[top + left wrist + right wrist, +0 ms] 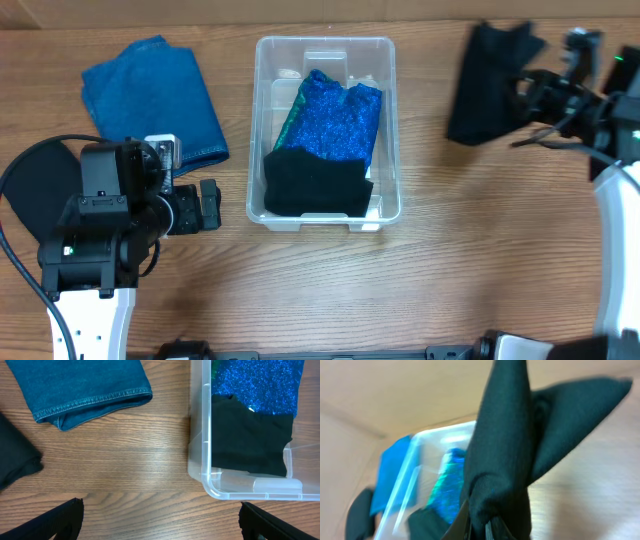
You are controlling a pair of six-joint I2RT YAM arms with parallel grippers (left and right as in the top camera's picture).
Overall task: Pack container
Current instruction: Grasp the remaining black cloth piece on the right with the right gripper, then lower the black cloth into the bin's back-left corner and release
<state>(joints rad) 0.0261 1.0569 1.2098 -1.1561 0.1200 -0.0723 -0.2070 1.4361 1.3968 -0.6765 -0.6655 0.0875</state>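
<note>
The clear plastic container (pixel 262 120) stands mid-table and holds a sparkly blue garment (pixel 340 115) and a black garment (pixel 315 185). It also shows in the left wrist view (pixel 200 455) and, blurred, in the right wrist view (pixel 415 460). My right gripper (pixel 522 92) is shut on a dark cloth (pixel 488 85) and holds it up right of the container; the cloth (pixel 510 445) fills the right wrist view above the jaws (pixel 479 530). My left gripper (pixel 208 205) is open and empty, left of the container's near corner, its fingers wide apart (pixel 160 520).
A folded blue denim piece (pixel 155 100) lies at the back left, also in the left wrist view (pixel 85 387). A folded black cloth lies at the left edge beside the left arm.
</note>
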